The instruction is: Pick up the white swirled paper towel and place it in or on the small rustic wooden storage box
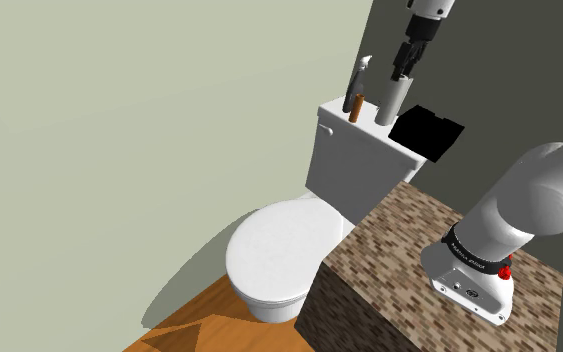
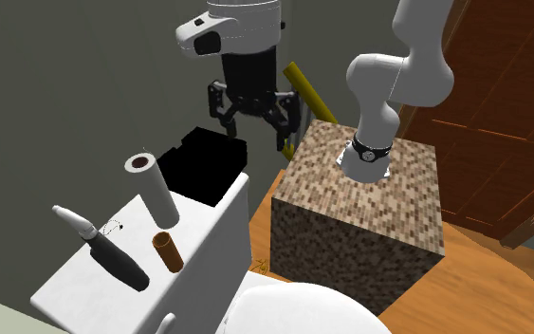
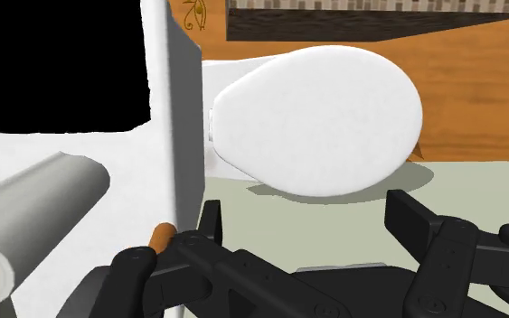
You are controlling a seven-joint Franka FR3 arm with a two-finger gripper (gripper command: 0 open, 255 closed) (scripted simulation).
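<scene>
The white paper towel roll (image 1: 393, 101) stands upright on the toilet tank lid (image 1: 354, 130); its brown core (image 2: 140, 163) shows at the top. Right beside it on the lid sits the storage box (image 2: 203, 164), drawn pure black. My gripper (image 2: 257, 123) hangs open out in front of the tank, on the toilet seat's side and apart from the roll, with nothing between its fingers. In the wrist view the roll (image 3: 31, 215) lies outside one finger (image 3: 209, 221), off to the side of the gripper (image 3: 305, 212), and the black box (image 3: 58, 63) is beyond it.
A dark spray bottle (image 2: 103, 247) and a short brown tube (image 2: 168, 251) also sit on the lid. The toilet's closed seat (image 1: 274, 250) is below. My mosaic-patterned stand (image 2: 369, 209) is close to the tank. Walls flank the tank, and a wooden door (image 2: 511, 104) is near.
</scene>
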